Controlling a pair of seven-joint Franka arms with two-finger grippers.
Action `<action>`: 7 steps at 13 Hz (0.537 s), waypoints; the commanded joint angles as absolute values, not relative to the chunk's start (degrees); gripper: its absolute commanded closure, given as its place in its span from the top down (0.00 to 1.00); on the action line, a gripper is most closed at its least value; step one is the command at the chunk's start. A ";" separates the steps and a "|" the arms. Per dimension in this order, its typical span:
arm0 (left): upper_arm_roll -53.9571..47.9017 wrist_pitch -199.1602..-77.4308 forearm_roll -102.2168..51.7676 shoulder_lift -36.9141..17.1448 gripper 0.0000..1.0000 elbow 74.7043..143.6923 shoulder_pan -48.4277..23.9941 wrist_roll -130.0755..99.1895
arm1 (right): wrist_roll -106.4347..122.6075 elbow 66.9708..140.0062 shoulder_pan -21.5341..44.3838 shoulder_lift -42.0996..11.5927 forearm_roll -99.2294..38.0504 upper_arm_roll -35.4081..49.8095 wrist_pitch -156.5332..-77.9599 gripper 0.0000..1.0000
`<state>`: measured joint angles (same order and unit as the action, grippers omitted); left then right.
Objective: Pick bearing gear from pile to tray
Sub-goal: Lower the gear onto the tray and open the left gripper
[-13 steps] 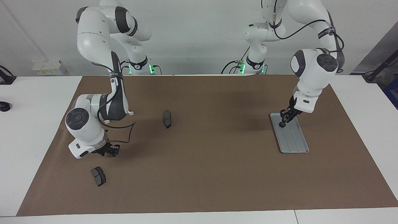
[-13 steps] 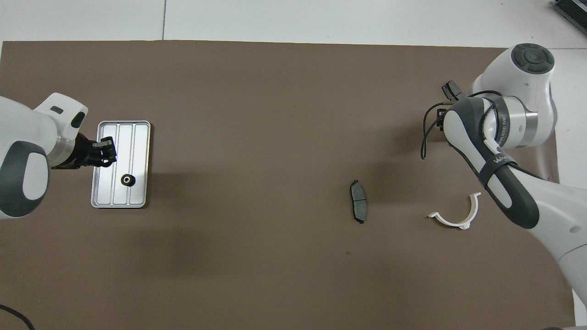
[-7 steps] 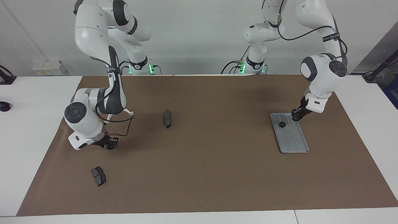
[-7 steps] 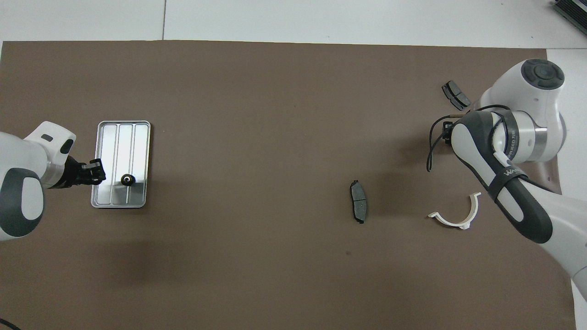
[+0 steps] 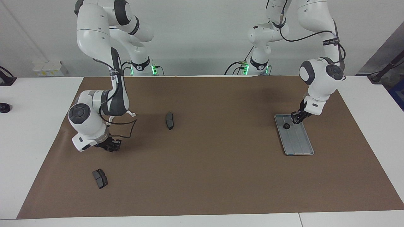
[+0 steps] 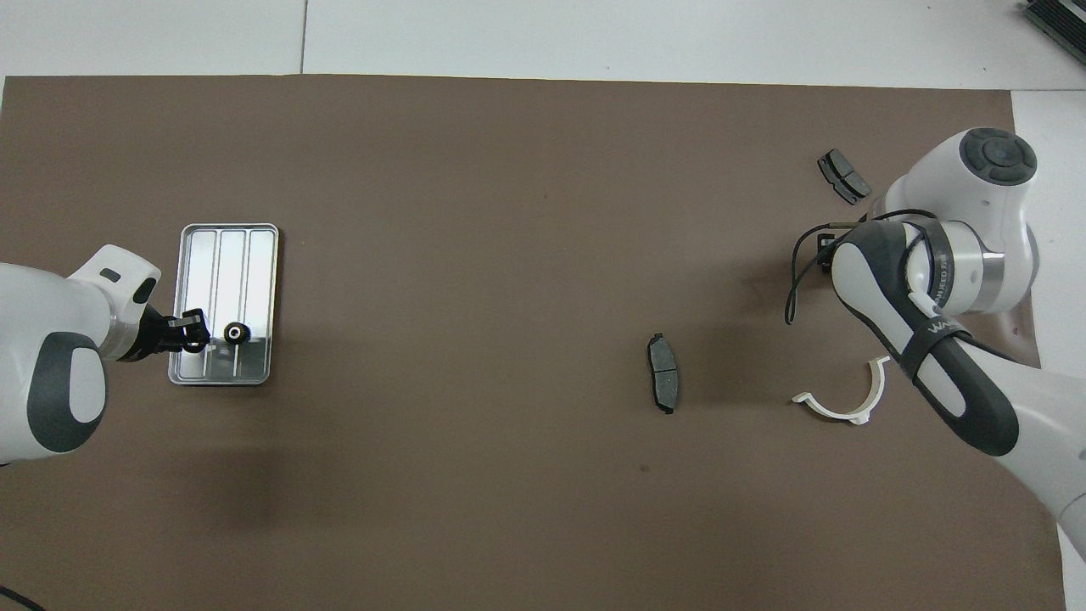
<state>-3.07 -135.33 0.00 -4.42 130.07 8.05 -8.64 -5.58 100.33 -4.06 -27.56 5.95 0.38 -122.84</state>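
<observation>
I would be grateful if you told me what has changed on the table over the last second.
The left gripper still holds a gear, with another already lying on the tray, and has moved down toward the tray's end nearer the robots. The right gripper has moved a little toward the robots, uncovering more of the brake pad in the overhead view. The other brake pad, white bracket and tray have stayed put.

We held our left claw (image 5: 297, 119) low, its arm bent steeply downward. Our right claw (image 5: 110, 147) hung low too, forearm folded under a raised elbow.
</observation>
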 commanded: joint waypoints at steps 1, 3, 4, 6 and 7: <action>-3.43 -135.80 -0.88 -4.31 1.00 130.17 8.70 -7.03 | -5.71 103.62 -5.45 -25.23 5.45 1.23 -124.28 0.32; -3.43 -133.70 -0.88 -3.43 1.00 128.33 8.26 -7.03 | -5.71 103.62 -5.45 -25.22 5.45 1.23 -124.28 0.22; -3.51 -130.72 -0.79 -2.99 1.00 126.06 8.17 -7.03 | -5.71 103.54 -5.45 -25.22 5.45 1.23 -124.28 0.16; -3.86 -123.17 -0.79 -2.64 1.00 119.65 8.09 -7.12 | -5.71 103.45 -5.27 -25.22 5.54 1.23 -124.89 0.04; -3.95 -119.57 -0.79 -2.72 1.00 116.14 7.74 -7.12 | -5.63 103.45 -5.10 -25.22 5.54 1.23 -125.94 0.00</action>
